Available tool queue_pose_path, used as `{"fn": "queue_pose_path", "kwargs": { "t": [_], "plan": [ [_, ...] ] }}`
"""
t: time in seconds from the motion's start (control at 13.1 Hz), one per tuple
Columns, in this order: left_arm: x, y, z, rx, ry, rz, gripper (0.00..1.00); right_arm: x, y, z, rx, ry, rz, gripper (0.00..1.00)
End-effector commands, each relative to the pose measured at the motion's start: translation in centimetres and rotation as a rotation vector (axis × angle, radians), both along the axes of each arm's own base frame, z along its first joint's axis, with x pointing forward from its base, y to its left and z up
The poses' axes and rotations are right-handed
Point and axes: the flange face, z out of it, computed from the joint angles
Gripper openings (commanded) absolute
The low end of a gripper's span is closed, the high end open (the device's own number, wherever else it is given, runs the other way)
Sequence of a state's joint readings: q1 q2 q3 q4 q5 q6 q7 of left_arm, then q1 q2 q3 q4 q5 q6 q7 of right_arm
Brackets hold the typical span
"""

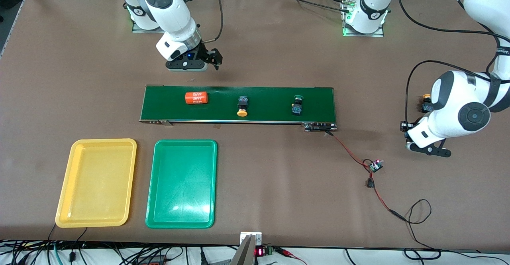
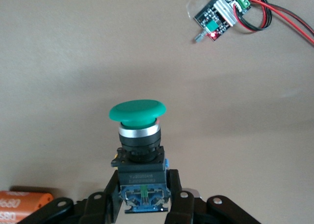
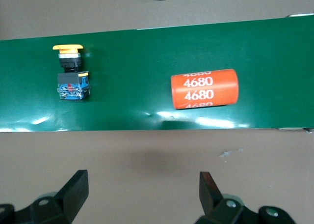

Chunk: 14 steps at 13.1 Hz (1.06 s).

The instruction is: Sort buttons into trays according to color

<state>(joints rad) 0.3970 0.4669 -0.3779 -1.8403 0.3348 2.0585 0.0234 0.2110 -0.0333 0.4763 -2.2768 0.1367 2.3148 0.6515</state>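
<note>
Holding green button [image 2: 138,113] by its block, cap clear.
Clamped tight in left gripper [image 2: 144,204] over bare table at left arm's end, well apart from green tray [image 1: 181,142]; probably headed to conveyor. Right gripper [image 3: 142,184] spread wide, moving over table beside conveyor [image 1: 271,97], near yellow button [image 3: 71,74].

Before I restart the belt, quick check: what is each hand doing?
Left hand: closed on a green button, over the bare table at the left arm's end.
Right hand: open, holding nothing, beside the conveyor belt.
</note>
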Motion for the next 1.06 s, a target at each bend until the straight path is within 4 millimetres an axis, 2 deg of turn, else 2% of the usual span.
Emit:
{"fn": "queue_pose_path", "kwargs": {
  "t": [0.0, 0.15, 0.23, 0.38, 0.53, 0.84, 0.99],
  "plan": [
    [-1.2, -0.4, 0.6, 0.006, 0.008, 0.030, 0.00, 0.4, 1.0, -0.6, 0.027, 0.005, -0.015, 1.00],
    [-1.5, -2.1, 0.6, -0.028, 0.018, 0.029, 0.00, 0.1, 2.1, -1.1, 0.043, 0.003, -0.042, 1.00],
    [-1.8, -4.5, 0.6, -0.033, 0.022, 0.002, 0.00, -0.2, 2.7, -1.2, 0.046, 0.000, -0.030, 1.00],
    [-2.5, -6.9, 1.1, -0.061, 0.026, 0.003, 0.00, 0.0, 3.0, -1.7, 0.045, 0.007, -0.025, 1.00],
    [-2.8, -7.5, 1.2, -0.074, 0.031, -0.001, 0.00, 0.2, 3.3, -2.1, 0.049, 0.010, -0.021, 1.00],
    [-3.5, -12.0, 1.3, -0.161, 0.049, 0.007, 0.00, 0.6, 3.7, -3.4, 0.058, 0.005, -0.012, 1.00],
    [-3.8, -13.5, 1.3, -0.205, 0.059, 0.031, 0.00, 0.8, 3.6, -4.3, 0.036, -0.003, 0.012, 1.00]
  ]
}}
